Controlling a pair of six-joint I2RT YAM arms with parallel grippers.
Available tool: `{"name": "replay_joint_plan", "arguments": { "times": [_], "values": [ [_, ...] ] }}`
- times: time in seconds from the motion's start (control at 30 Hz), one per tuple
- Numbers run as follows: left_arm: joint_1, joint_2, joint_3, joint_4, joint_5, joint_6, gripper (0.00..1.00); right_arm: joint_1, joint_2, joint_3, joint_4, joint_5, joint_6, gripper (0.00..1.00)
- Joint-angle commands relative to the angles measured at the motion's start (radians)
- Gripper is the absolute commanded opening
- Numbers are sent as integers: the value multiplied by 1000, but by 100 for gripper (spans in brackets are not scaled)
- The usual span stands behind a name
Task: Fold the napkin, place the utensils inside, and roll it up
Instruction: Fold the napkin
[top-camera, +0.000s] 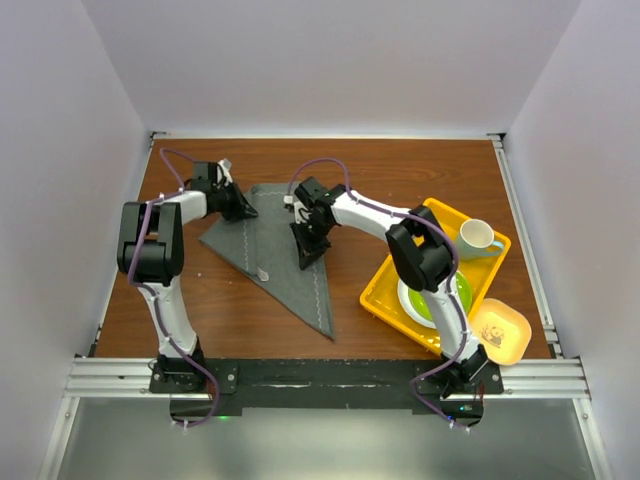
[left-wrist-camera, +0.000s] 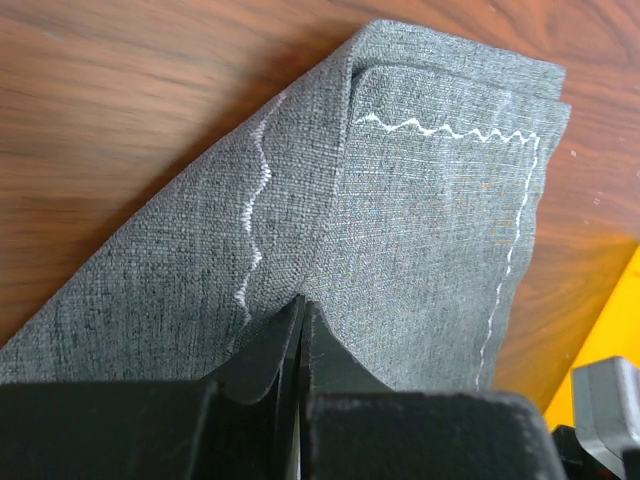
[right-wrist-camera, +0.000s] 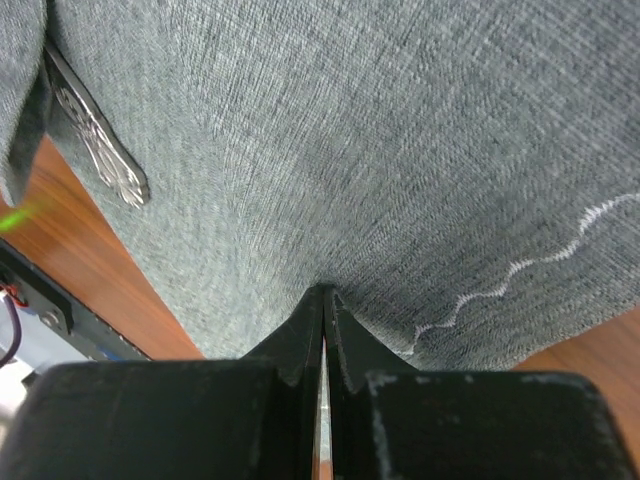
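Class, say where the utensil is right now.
The utensil shows upper left in the right wrist view, its handle lying on the napkin, partly under a fold.

The dark grey napkin (top-camera: 278, 255) lies flat left of the table's centre, folded into a long triangle tapering toward the near edge, pale zigzag stitching along its borders. A slim silvery utensil (right-wrist-camera: 95, 140), handle embossed, lies partly tucked under a fold.

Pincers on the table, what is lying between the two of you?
The grey napkin, which the left pincer and the right pincer both pinch. The top view shows cloth filling that stretch.
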Motion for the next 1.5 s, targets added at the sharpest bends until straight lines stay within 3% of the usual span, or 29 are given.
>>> {"name": "replay_joint_plan", "arguments": {
  "times": [0.0, 0.13, 0.3, 0.5, 0.53, 0.63, 0.83, 1.0, 1.47],
  "values": [
    [23, -12, 79, -91, -40, 93, 12, 8, 10, 129, -120, 96, -33, 3],
    [-11, -147, 85, -148, -35, 96, 33, -15, -51, 160, -200, 168, -55, 17],
    [-202, -371, -25, -217, -140, 185, 48, -145, -264, -33, -168, 173, -50, 29],
    [-564, -721, -347, -213, -288, 259, 51, -255, -476, -136, -154, 254, -59, 45],
    [-665, -793, -402, -199, -308, 262, 51, -269, -495, -142, -149, 260, -36, 47],
    [-845, -879, -464, -176, -383, 247, 53, -335, -562, -151, -142, 253, -1, 49],
    [-1171, -798, -475, -183, -603, 235, 58, -397, -647, -185, -105, 237, -30, 54],
    [-1327, -691, -474, -169, -729, 212, 47, -409, -674, -219, -94, 202, -55, 60],
    [-1350, -504, -446, -97, -773, 225, 49, -412, -719, -298, -82, 153, -67, 66]
  ]
}}
